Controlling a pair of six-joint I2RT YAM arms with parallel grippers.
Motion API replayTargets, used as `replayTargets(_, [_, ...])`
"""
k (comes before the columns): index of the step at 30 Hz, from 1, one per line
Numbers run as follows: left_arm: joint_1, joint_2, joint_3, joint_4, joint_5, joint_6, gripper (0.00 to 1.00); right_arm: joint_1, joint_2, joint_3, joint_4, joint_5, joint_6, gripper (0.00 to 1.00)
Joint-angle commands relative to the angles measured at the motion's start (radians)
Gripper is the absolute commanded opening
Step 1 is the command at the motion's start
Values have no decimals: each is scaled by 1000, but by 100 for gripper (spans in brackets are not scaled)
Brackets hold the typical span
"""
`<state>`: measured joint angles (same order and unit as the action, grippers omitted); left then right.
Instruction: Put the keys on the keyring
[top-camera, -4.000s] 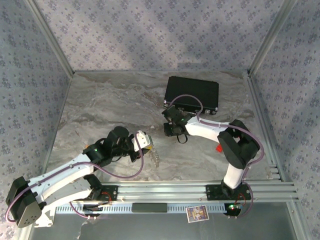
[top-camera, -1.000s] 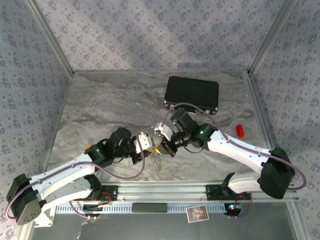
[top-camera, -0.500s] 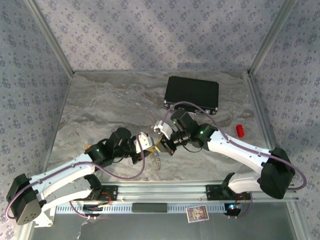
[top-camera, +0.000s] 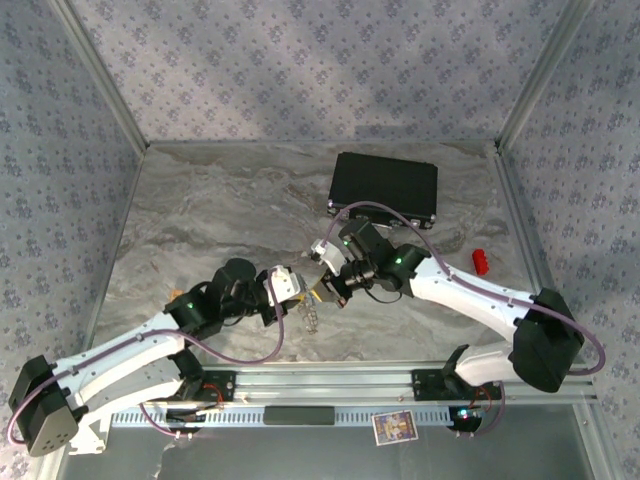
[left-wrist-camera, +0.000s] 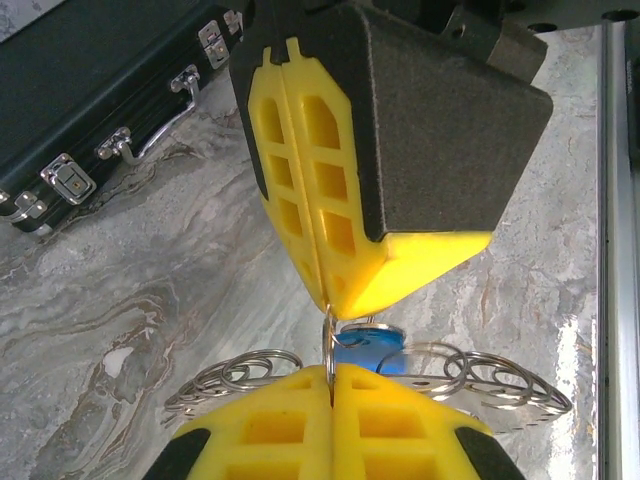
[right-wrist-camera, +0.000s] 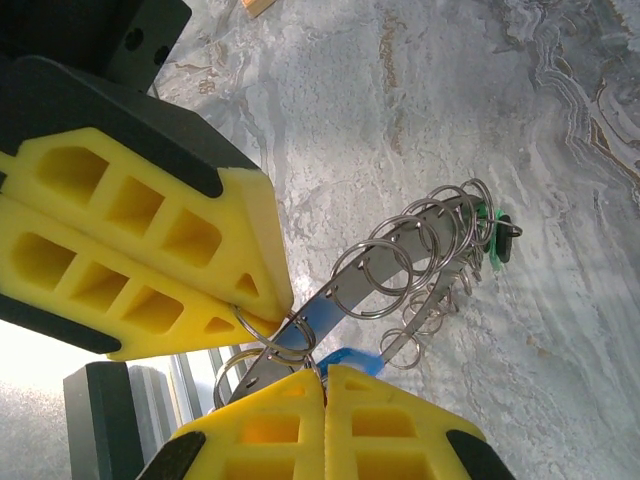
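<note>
Left wrist view: left jaws, fully closed, are pinching a keyring (left-wrist-camera: 520, 398) loop; right jaws, closed tip-to-tip above, are gripping the blue key (left-wrist-camera: 372, 350). Green key (right-wrist-camera: 492, 232) is sitting at the keyring's far end. Any twist risks the key slipping onto the worktop (left-wrist-camera: 150, 260).

Two keys (right-wrist-camera: 489, 250) (blue, green); one keyring (right-wrist-camera: 345, 285), case (top-camera: 385, 188), red block (top-camera: 480, 261).

A: Keyring (right-wrist-camera: 350, 288)?
B: Bright polished metal, thin wire loops. The heads of the blue key (left-wrist-camera: 368, 350) and green key (right-wrist-camera: 488, 232) are logged as smooth plastic.
A: Left gripper (left-wrist-camera: 332, 370), right gripper (right-wrist-camera: 322, 372)?
B: Matt yellow ribbed plastic, backed with grainy black. The case (left-wrist-camera: 90, 90) is marked smooth black, its latches (left-wrist-camera: 62, 178) shiny metal. Table (right-wrist-camera: 450, 100): glossy, marbled.
</note>
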<state>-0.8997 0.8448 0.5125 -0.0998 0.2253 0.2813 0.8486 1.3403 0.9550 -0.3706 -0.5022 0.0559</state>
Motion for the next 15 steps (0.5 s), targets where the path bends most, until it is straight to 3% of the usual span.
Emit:
replayTargets(1, [-17,-32,-7,71,36,22,0,-19,8,25,-31,34,17,0])
replayTargets(4, [-16,-30,-22,93,36,14,0,-21,8,22,-17,9,18,0])
replayTargets(7, [-19,-29,-36,114,33,4,0,-24,6,15,-11,8,19,39])
replayTargets(11, [-18,-35,-61,143,30,-6,0,-53,-36,-37,34,5,4,65])
replayTargets(15, [-19,-52,-95,196,32,-23,0,-69,-130,-123,144,62,-79,66])
